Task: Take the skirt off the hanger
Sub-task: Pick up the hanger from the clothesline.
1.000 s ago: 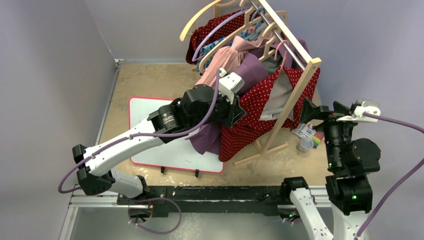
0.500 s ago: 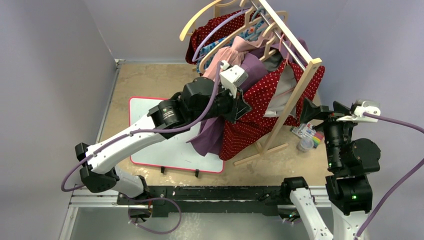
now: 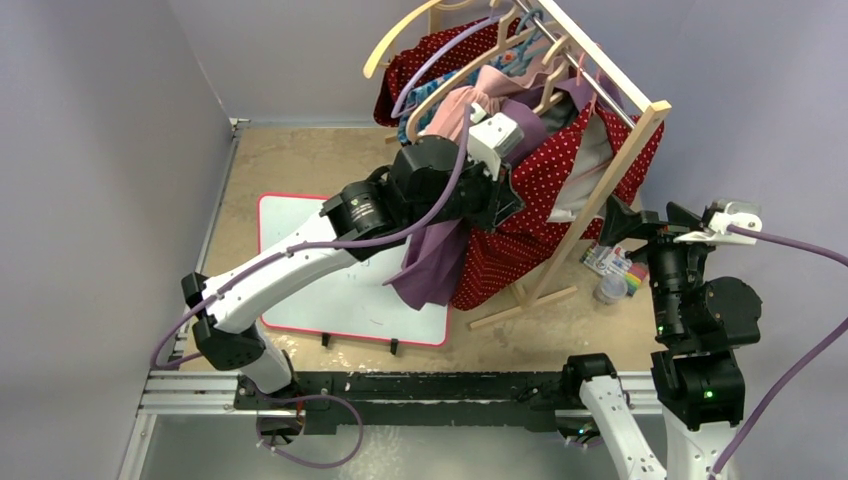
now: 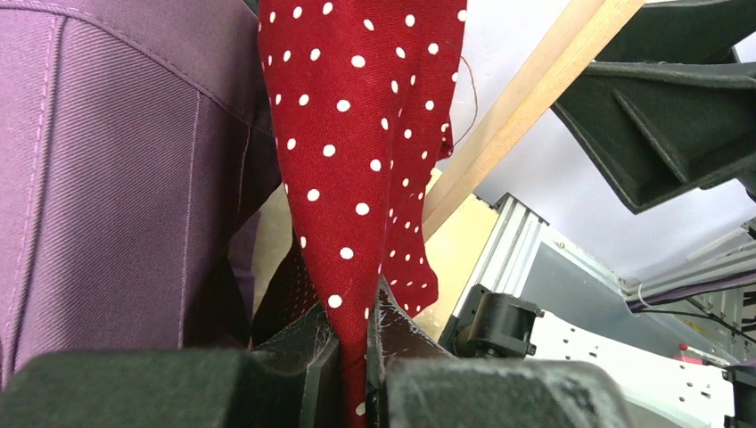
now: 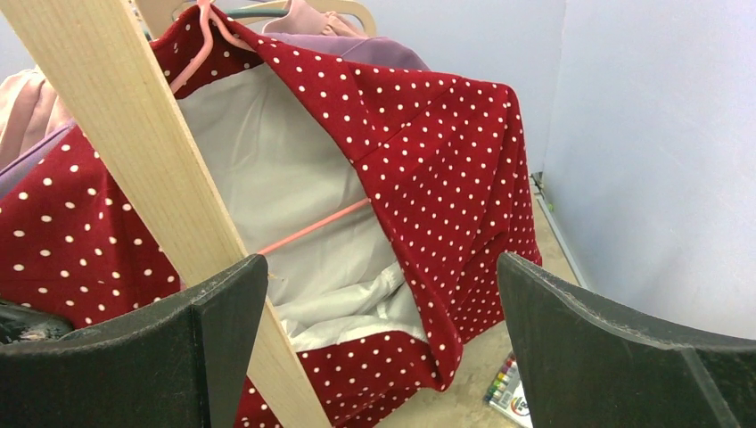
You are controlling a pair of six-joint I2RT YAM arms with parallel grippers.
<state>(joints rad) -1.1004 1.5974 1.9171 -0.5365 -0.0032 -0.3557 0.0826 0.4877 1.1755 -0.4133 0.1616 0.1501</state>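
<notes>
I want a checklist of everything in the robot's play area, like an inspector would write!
Surface: tan tabletop, white red-edged mat lying on it.
Job's things: red white-dotted skirt on a pink hanger, on the wooden rack.
Clutter: purple garment and other clothes on the rack; small colourful packet near its foot.
Grippers: left gripper shut on the skirt's fabric; right gripper open, empty, facing the rack.
Cables: purple cable running along each arm.
Surroundings: plain lilac walls.

Robot lab: bare grey walls [image 3: 100, 120], alu rail [image 3: 180, 402] at table [image 3: 290, 160] edge
</notes>
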